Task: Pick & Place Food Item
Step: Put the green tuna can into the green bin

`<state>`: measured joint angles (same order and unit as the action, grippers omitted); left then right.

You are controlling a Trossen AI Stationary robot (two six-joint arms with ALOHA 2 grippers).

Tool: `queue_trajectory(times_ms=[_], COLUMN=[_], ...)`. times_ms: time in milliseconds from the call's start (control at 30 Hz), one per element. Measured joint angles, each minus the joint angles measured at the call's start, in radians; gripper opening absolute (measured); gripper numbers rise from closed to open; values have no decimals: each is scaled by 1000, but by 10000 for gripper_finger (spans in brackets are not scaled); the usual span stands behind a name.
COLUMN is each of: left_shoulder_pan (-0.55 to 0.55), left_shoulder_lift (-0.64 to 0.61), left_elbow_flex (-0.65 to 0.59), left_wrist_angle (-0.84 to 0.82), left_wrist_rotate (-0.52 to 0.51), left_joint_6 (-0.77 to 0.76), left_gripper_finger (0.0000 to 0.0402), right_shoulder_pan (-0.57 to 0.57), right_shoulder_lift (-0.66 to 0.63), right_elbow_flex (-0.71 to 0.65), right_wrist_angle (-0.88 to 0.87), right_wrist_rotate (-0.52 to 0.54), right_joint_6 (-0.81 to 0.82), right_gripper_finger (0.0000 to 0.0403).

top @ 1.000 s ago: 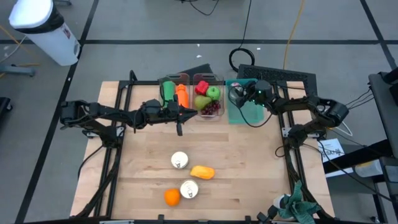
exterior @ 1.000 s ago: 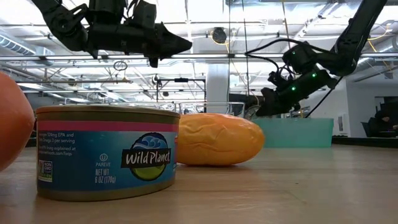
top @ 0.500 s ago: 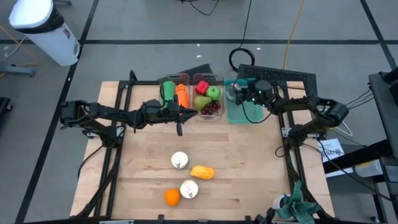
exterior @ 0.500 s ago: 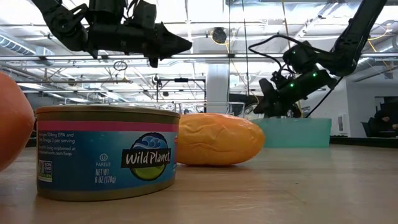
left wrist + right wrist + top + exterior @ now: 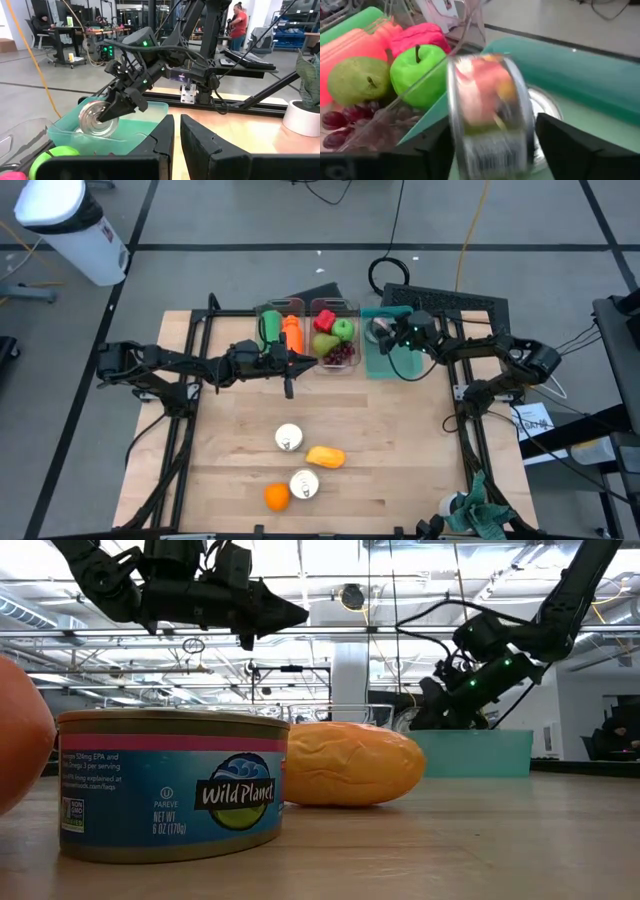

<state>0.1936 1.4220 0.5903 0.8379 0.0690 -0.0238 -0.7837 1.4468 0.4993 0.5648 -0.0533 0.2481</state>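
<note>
A tin can (image 5: 490,117) with a red and yellow label stands on edge over the teal bin (image 5: 388,362) at the table's far right, blurred in the right wrist view. My right gripper (image 5: 495,150) slants down over the bin, one finger on each side of the can, jaws apart. From the left wrist view the can (image 5: 97,120) shows its round silver face inside the bin (image 5: 150,112). My left gripper (image 5: 306,363) hangs shut and level above the table, beside the clear bins. My right gripper has its two fingers (image 5: 562,145) on either side of the can's flat ends, coming slantwise from above and from the table's right. The can is blurred between them, and I cannot tell whether the fingers touch it.
Two clear bins hold bottles (image 5: 280,330) and fruit (image 5: 335,338) beside the teal bin. A silver can top (image 5: 547,107) lies on the teal bin's floor. Near the front lie two cans (image 5: 289,438) (image 5: 304,484), an orange (image 5: 276,497) and a yellow-orange food piece (image 5: 325,457).
My right gripper has stayed over the teal bin and rolled about its own line with the can between its fingers, first tipping down a little, then back.
</note>
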Motion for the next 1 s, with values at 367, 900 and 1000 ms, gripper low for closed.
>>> queue_trajectory(times_ms=[367, 900, 1000], left_shoulder_pan=[0, 0, 0], left_shoulder_lift=[0, 0, 0], left_elbow_flex=[0, 0, 0], left_wrist_angle=[0, -14, -14], left_wrist_rotate=[0, 0, 0], left_joint_6=[0, 1, 1], left_gripper_finger=[42, 42, 42], right_shoulder_pan=[0, 0, 0], right_shoulder_lift=[0, 1, 1], right_elbow_flex=[1, 0, 0], right_wrist_angle=[-20, 5, 28], right_wrist_rotate=[-29, -97, -157], right_joint_6=[74, 236, 282], right_gripper_finger=[267, 142, 142])
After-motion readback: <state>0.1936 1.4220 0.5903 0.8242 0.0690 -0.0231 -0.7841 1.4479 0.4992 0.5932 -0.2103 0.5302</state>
